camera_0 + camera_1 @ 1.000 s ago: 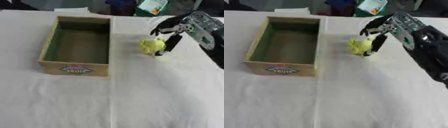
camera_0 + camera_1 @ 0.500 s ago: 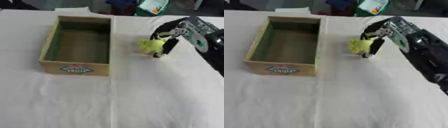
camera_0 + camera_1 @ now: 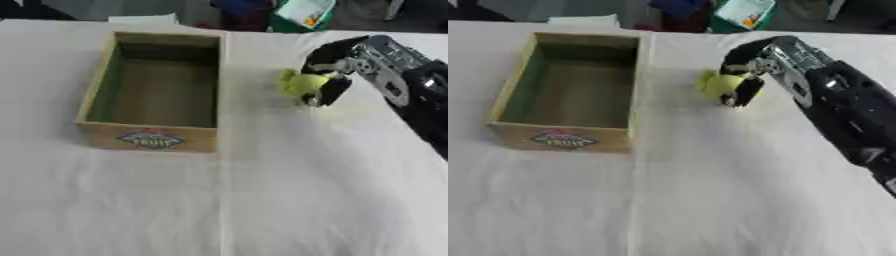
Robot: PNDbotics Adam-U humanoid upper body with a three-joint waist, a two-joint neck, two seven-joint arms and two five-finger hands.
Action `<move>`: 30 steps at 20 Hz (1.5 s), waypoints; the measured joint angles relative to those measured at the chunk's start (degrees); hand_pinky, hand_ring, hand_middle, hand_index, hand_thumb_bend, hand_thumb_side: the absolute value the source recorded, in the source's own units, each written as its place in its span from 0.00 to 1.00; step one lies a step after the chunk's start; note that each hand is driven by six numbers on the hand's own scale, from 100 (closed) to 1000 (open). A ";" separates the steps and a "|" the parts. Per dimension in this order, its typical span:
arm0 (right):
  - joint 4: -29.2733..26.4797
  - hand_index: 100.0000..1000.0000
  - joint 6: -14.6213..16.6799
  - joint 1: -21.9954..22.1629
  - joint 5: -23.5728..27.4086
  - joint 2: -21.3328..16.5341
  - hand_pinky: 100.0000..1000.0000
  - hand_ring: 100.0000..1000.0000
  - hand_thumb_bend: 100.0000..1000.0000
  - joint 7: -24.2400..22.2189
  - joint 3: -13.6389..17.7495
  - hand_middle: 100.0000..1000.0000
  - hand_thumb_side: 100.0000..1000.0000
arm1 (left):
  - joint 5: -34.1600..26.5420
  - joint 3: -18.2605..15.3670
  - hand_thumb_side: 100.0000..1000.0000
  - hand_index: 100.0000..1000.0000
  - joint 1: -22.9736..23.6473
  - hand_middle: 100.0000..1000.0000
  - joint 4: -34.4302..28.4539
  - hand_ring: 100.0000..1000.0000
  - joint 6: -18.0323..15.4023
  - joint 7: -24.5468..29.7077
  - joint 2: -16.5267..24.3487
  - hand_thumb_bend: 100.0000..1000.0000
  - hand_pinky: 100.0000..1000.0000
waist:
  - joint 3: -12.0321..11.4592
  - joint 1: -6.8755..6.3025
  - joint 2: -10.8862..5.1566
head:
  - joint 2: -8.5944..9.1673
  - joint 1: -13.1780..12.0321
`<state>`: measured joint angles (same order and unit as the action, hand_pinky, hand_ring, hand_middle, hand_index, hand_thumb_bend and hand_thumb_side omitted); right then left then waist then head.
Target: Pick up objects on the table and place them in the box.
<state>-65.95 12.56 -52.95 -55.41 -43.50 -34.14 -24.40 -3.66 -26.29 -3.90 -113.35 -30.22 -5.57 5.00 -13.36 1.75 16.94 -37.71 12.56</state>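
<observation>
Fingers of the right hand (image 3: 337, 67) are curled round a small yellow-green object (image 3: 300, 83), with dark fingers over its top and another dark finger down its right side. The object sits at the tabletop to the right of the box (image 3: 98, 95), apart from it, with a strip of bare cloth between them; whether it rests on the cloth or is just lifted off cannot be told. What the object is cannot be made out either (a rounded, lumpy shape, no more). The right arm (image 3: 842, 107) comes in from the right edge, black with a silver section near the wrist. The box is a shallow rectangular one with pale wooden walls and a darker, greenish inside, open at the top, nothing visible in it; its near wall bears a red and blue label with pale lettering. It stands on the table (image 3: 262, 200), which is covered in a white cloth with light creases. The left hand shows in neither view.
</observation>
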 measured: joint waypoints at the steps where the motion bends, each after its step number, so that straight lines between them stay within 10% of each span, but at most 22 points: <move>1: -0.62 0.53 -0.16 0.05 0.10 -0.11 0.71 0.62 0.00 1.06 -0.04 0.43 0.39 | 0.00 0.00 0.59 0.73 0.00 0.50 0.00 0.50 0.00 0.00 0.00 0.00 0.45 | 0.01 0.00 0.00 | 0.00 0.00; 8: -8.62 0.54 -3.02 0.55 3.25 -2.20 0.72 0.60 0.00 4.75 0.70 0.44 0.37 | 0.00 -0.01 0.58 0.73 0.00 0.50 0.00 0.50 0.00 0.00 0.00 0.00 0.45 | 0.23 0.01 0.00 | 0.00 -0.01; 9: -10.13 0.54 -3.76 0.40 3.78 -2.33 0.72 0.60 0.00 5.00 1.12 0.45 0.57 | 0.00 -0.01 0.58 0.73 0.00 0.50 0.00 0.50 0.00 0.00 0.00 0.00 0.45 | 0.30 0.00 0.00 | 0.00 -0.01; 10: -11.57 0.55 -4.53 -0.02 4.27 -2.36 0.72 0.60 0.00 5.20 1.49 0.45 0.36 | 0.00 -0.01 0.58 0.73 0.00 0.50 0.00 0.50 0.00 0.00 0.00 0.00 0.45 | 0.34 0.00 -0.01 | 0.00 0.00; 16: -17.83 0.54 -8.28 -5.26 5.16 -1.25 0.73 0.59 0.00 5.07 2.51 0.45 0.35 | -0.03 0.00 0.58 0.73 0.07 0.50 0.00 0.50 0.02 0.00 0.01 0.00 0.45 | 0.48 -0.01 -0.39 | 0.00 0.38; 30: -10.32 0.55 -9.77 -15.75 -1.01 20.61 0.74 0.58 0.00 3.68 2.25 0.44 0.39 | -1.30 0.61 0.59 0.73 0.39 0.51 0.00 0.51 -0.08 0.87 0.09 0.00 0.45 | -0.37 -0.31 -1.45 | -0.06 2.39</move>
<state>-76.26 2.80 -68.70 -56.41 -22.89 -30.46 -22.16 -4.96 -25.68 -3.51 -113.35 -30.31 -4.70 5.09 -13.73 1.44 15.49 -37.78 14.95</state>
